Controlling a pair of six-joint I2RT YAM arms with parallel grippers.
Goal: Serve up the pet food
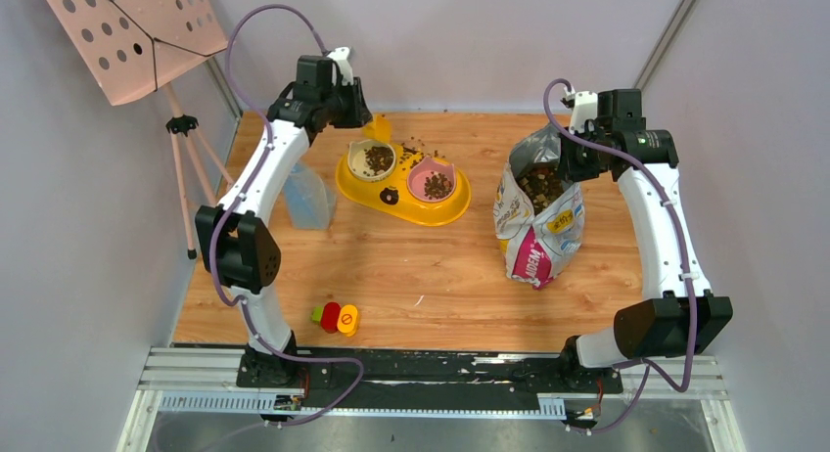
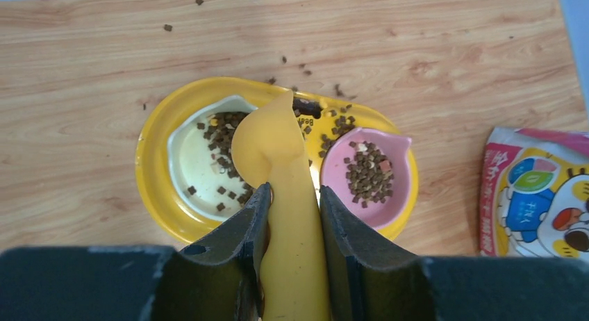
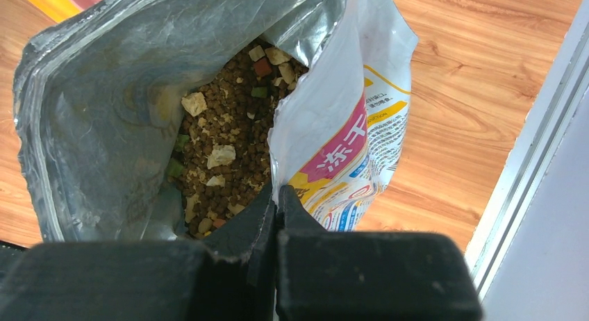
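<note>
Heads up: your left gripper (image 2: 293, 193) is clamped on the yellow scoop (image 2: 267, 140) over the cream bowl (image 2: 186, 161). A sloppy tilt would fling pet food (image 2: 224, 135) past the feeder (image 2: 149, 165) toward the far edge, where strays already lie. Kibble's in both bowls and the bag (image 3: 333, 126); yank that and it tips. Your left arm reaches far-left, wrist bent down. Your right gripper (image 3: 276, 196) is pinched tight on the bag's rim by the right edge.

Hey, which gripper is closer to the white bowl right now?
Left. The left gripper holds the scoop right over the white bowl; the right gripper pinches the rim of the bag, off beyond the pink bowl.
</note>
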